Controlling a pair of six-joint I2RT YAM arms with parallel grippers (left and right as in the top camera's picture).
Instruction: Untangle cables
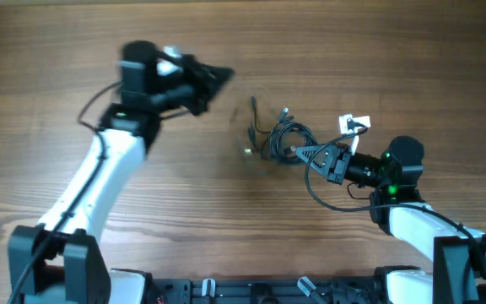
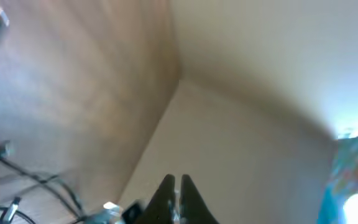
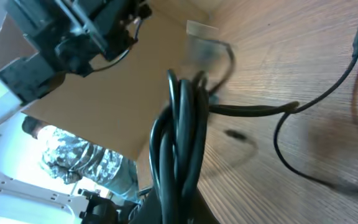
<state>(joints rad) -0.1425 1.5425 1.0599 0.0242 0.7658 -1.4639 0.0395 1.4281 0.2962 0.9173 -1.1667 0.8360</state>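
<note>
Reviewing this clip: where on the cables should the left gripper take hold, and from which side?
Probably the loose strand arcing out of the cables on their left edge, approached from the left. The right gripper pinches the bundle's right side, while that strand stands clear of the knot. The left gripper, now shut, must open first.
</note>
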